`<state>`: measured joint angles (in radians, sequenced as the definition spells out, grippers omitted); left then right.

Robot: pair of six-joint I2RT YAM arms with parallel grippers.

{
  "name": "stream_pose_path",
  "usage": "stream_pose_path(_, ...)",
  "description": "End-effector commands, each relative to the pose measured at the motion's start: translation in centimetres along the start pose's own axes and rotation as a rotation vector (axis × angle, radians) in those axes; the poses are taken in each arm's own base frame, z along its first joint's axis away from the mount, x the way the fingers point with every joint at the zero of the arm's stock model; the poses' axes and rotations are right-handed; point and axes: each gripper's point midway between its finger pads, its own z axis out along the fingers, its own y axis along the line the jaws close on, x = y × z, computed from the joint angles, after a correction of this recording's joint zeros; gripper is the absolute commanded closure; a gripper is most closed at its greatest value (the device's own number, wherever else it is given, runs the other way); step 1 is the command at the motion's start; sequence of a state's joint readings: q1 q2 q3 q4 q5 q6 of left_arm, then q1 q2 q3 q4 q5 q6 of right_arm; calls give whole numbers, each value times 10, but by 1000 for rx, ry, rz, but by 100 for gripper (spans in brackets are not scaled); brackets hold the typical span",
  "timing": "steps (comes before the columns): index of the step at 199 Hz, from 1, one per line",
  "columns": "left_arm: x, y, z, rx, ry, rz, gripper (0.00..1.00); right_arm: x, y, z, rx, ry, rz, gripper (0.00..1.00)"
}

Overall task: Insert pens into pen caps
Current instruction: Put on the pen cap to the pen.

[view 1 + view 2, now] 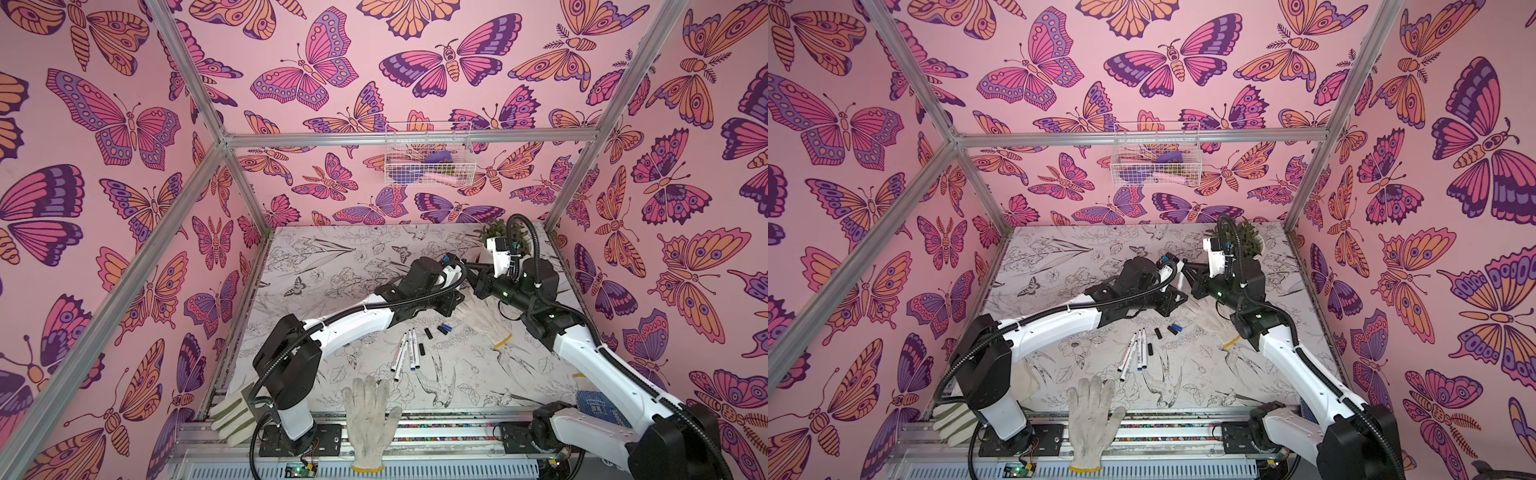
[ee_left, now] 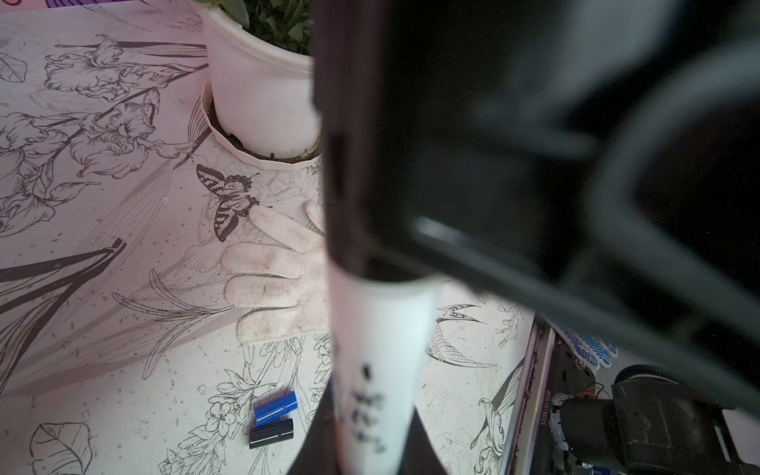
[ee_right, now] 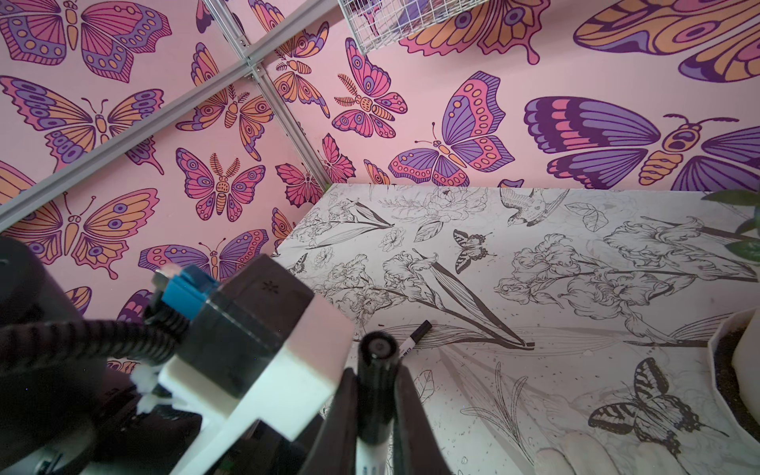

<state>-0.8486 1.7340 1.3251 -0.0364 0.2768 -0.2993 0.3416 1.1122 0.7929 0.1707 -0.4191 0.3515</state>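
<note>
Left gripper (image 2: 370, 452) is clamped round the white barrel of a pen (image 2: 378, 329), and the right gripper (image 3: 376, 411) is pinched tight on a black pen cap (image 3: 377, 362); the two meet in the air above the desk (image 1: 332, 266), toward its far right corner, near the plant pot (image 2: 259, 94). Cap and barrel look joined end to end, though whether the cap is fully home cannot be told; I judge this to be the pressing stage. To do it well, hold both axes in one line and push straight along the barrel, with no sideways twist; grip firmly on both sides until the cap stops; let go of the cap side first. Loose pens (image 1: 401, 353) lie together on the middle of the desk, toward its near edge; a blue cap (image 2: 275, 407) and a black cap (image 2: 271, 432) lie side by side just beyond them.
</note>
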Motion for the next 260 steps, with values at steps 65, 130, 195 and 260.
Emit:
stream_pose_path(65,-94,-32,-72,133,-431,58,100,97,-29,-20,43,295,330,100)
stream_pose_path(130,-99,-28,-86,104,-489,25,100,111,-36,-22,59,338,349,100)
stream_pose_path(195,-104,-22,-80,64,-469,32,100,112,-31,-19,24,371,349,100)
stream_pose_path(260,-41,-46,-29,184,-233,79,100,57,-22,-26,41,198,307,97)
